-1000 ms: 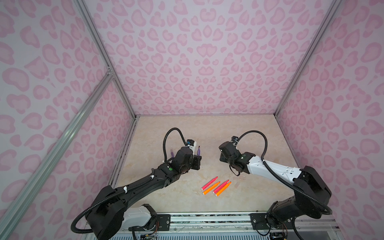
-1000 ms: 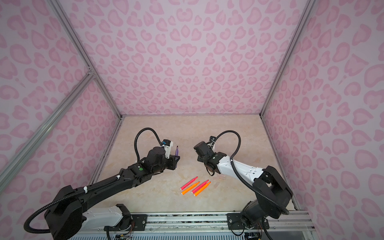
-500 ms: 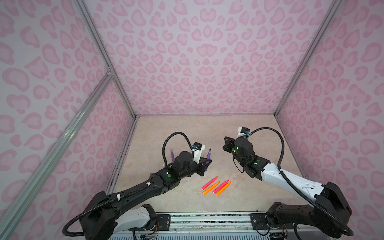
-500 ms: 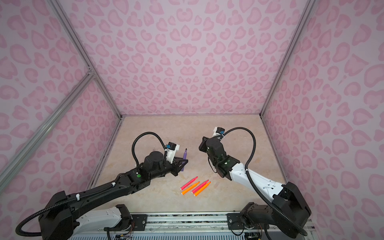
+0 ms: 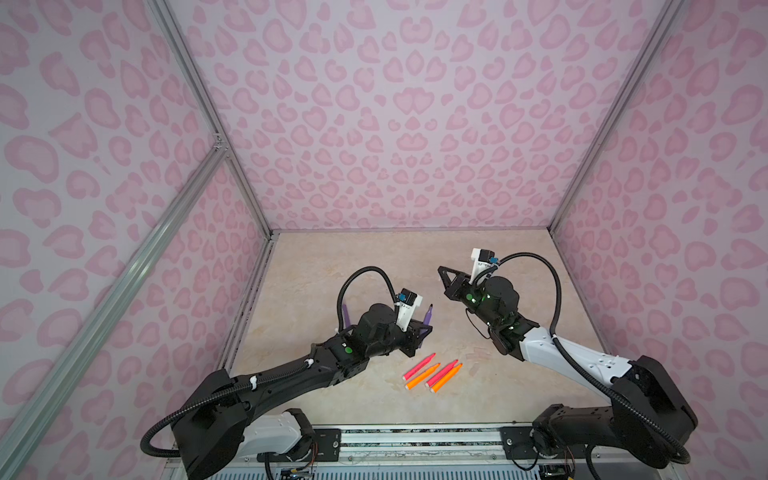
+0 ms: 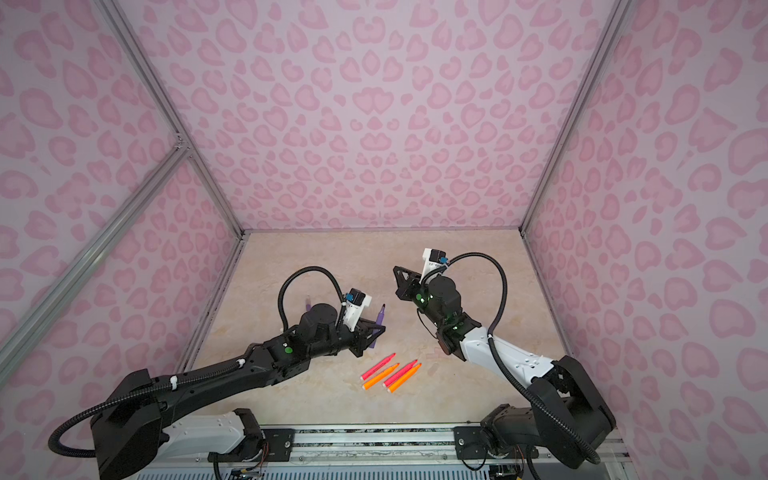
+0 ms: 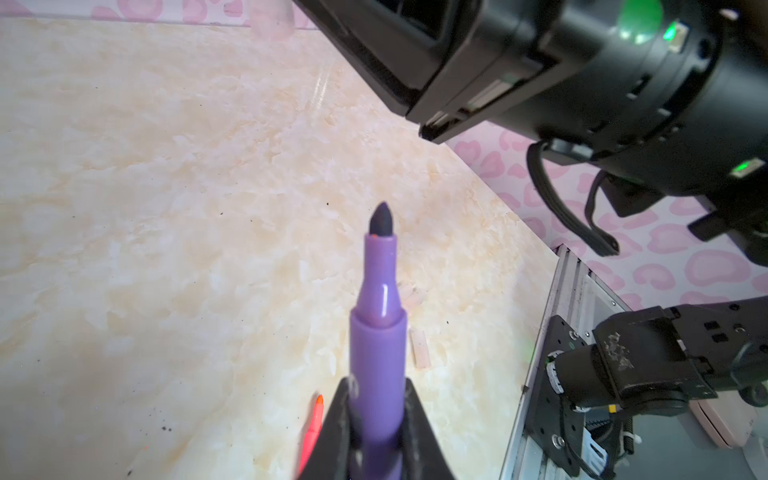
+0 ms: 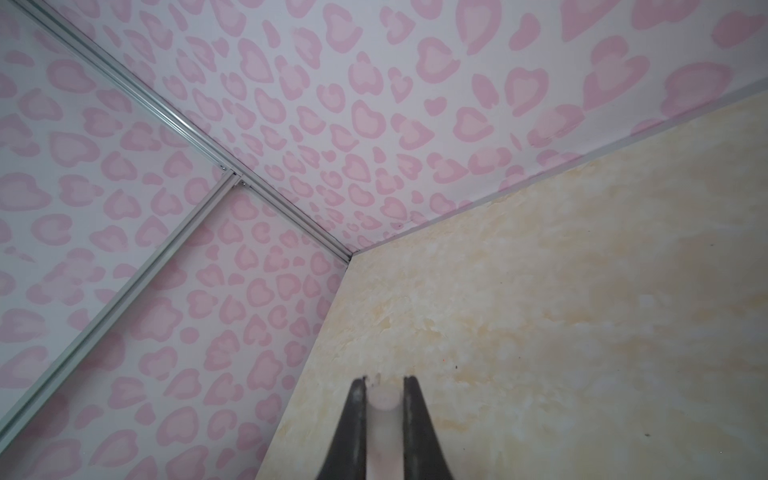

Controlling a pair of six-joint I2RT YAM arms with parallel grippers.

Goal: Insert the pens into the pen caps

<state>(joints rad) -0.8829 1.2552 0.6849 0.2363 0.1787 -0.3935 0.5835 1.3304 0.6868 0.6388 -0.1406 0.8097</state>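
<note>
My left gripper [image 5: 420, 332] [image 6: 375, 330] [image 7: 376, 392] is shut on a purple pen [image 5: 552, 318] [image 6: 380, 316] [image 7: 377, 332], whose dark tip points up and away. My right gripper [image 5: 441, 271] [image 6: 396, 271] [image 8: 384, 380] hovers farther back and to the right, shut on a clear pen cap [image 8: 383, 409]. It faces the back left corner. Two pink-red pens [image 5: 419, 365] [image 6: 399, 371] and two orange pens [image 5: 423, 376] [image 6: 406, 378] lie side by side on the floor in front. A second purple pen [image 5: 344, 315] [image 6: 308, 301] peeks out behind the left arm.
Two loose clear caps [image 7: 419, 348] [image 7: 412, 296] lie on the beige floor [image 5: 374, 266] beyond the held pen. Pink patterned walls [image 5: 395, 124] close in the back and both sides. A metal rail [image 5: 415, 436] runs along the front edge.
My left gripper has carried the purple pen to the right and nearer the front. My right gripper has risen and swung toward the back with the cap in it.
</note>
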